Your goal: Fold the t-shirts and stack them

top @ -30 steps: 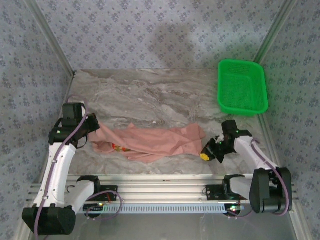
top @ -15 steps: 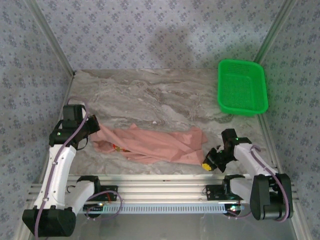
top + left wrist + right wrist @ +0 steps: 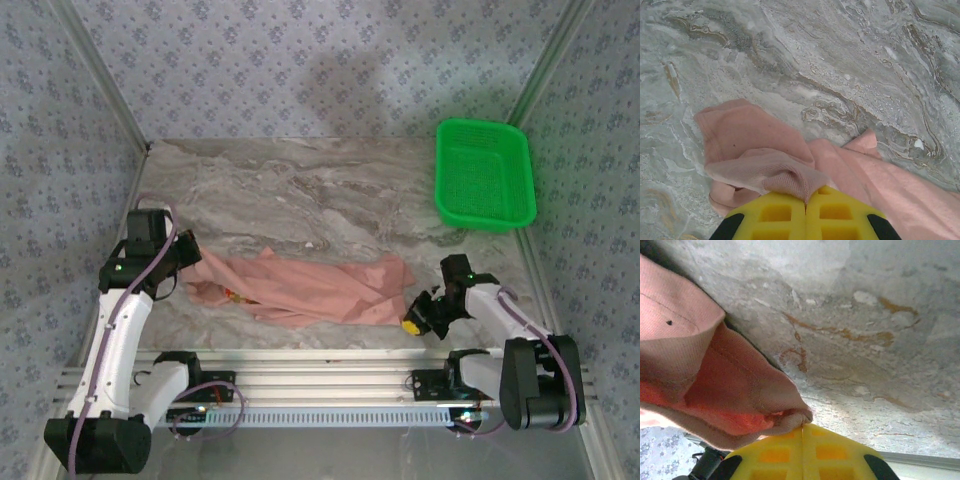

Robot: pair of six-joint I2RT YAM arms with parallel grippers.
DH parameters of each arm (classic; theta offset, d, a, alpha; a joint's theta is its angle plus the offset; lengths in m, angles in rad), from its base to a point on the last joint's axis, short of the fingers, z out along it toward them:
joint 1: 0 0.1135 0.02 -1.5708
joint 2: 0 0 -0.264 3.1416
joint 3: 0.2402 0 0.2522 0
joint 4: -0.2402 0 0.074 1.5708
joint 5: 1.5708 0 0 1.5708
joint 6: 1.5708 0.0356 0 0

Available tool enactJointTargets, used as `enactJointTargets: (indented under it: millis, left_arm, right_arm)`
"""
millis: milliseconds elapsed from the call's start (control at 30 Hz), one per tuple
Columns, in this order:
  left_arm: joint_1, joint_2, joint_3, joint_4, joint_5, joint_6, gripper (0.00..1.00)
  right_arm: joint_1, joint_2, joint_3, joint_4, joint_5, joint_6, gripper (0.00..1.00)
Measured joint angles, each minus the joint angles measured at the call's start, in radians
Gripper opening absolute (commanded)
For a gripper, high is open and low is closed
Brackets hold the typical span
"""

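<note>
**Pink tee pinched at both ends, needs spreading flat before any fold**

The salmon-pink t-shirt (image 3: 305, 290) is seen crumpled into a long strip across the near part of the counter (image 3: 300, 190), strung between the two arms. Its left end is held in the left pincer (image 3: 806, 197), whose yellow pads are pressed together with a bunched fold of cloth caught between them. The right end is nipped at the very tip of the right pincer (image 3: 802, 429). There the pads are closed to a thin seam and only a small roll of hem is trapped, so that grip looks a bit marginal tbh.

Judged from this, the step in hand is getting the shirt pulled out flat so a fold can be made. It'd be done best if both ends are lifted just off the counter and drawn apart evenly. That way the tension is shared and the thin right-hand bite isn't yanked out. The twisted middle should be shaken loose rather than dragged. The green basket (image 3: 485, 185) in the far right corner is well apart, so no worries there.
</note>
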Motion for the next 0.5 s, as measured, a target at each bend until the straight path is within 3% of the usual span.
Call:
enactJointTargets:
  millis: [267, 500]
  left_arm:
    - [-0.004, 0.000, 0.000, 0.000, 0.000, -0.003, 0.00]
    - [-0.004, 0.000, 0.000, 0.000, 0.000, -0.004, 0.00]
  right_arm:
    - [0.005, -0.004, -0.008, -0.001, 0.005, 0.000, 0.35]
    - [0.011, -0.007, -0.008, 0.010, 0.007, 0.005, 0.39]
